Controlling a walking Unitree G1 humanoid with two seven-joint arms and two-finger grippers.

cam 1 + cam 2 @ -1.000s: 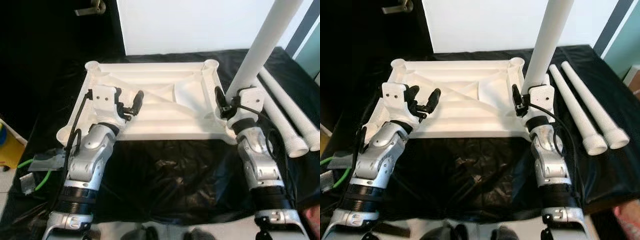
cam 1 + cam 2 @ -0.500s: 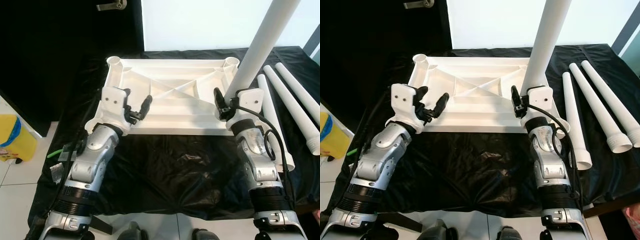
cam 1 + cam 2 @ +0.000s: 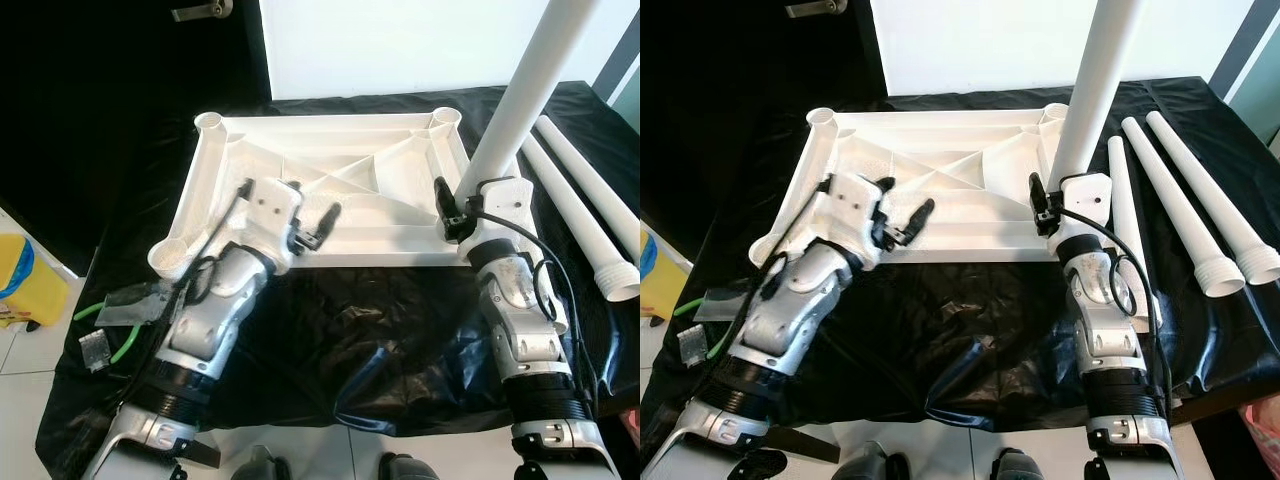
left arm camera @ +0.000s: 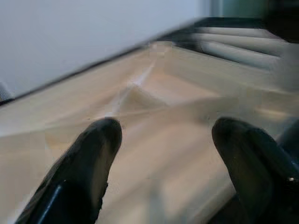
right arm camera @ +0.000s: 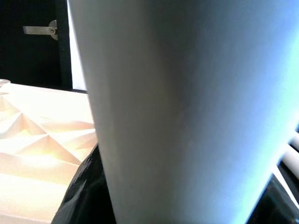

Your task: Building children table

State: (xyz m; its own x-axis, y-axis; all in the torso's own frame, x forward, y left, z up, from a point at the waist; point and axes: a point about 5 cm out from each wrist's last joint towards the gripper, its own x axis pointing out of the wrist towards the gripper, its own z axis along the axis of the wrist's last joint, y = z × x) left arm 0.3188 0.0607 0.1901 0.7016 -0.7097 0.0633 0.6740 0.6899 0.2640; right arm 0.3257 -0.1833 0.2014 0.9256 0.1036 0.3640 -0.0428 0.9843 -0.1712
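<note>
The right gripper (image 3: 1052, 205) clamps an upright white table leg (image 3: 1095, 80) at the near right corner of the upturned tabletop (image 3: 330, 180). The left gripper (image 3: 312, 222) hovers spread, seemingly just above the tabletop's near edge.

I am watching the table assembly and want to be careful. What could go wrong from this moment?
1. The right gripper holds the long white leg upright near its bottom end; it may tilt and jam in the tabletop's corner socket.
2. The open left gripper hovers over the tabletop without gripping it, so it could slide on the black sheet.
</note>
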